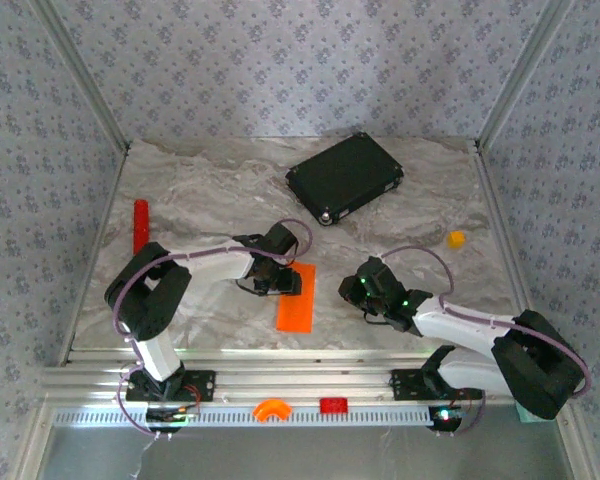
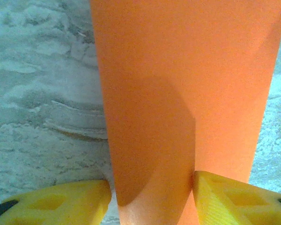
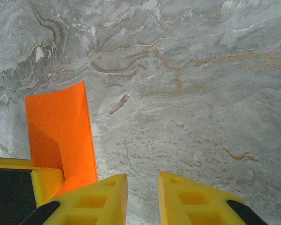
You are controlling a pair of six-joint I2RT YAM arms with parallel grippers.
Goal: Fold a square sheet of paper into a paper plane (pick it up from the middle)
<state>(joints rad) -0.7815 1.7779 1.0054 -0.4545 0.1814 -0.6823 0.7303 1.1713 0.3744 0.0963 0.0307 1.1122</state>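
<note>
The orange sheet of paper (image 1: 296, 300) lies on the marble table, folded into a long narrow rectangle. My left gripper (image 1: 277, 275) sits low over its far end. In the left wrist view the paper (image 2: 178, 84) runs up from between the two yellow fingers (image 2: 61, 201). It bulges a little there, the jaws stand apart, and a thin gap shows at the left finger. My right gripper (image 1: 360, 290) hovers to the right of the paper (image 3: 61, 126). Its jaws (image 3: 143, 197) stand slightly apart over bare table. A paper plane is out of view.
A black flat case (image 1: 345, 177) lies at the back of the table. A red cylinder (image 1: 140, 226) lies at the left edge and a small orange-yellow lump (image 1: 456, 239) at the right. Patterned walls enclose the table.
</note>
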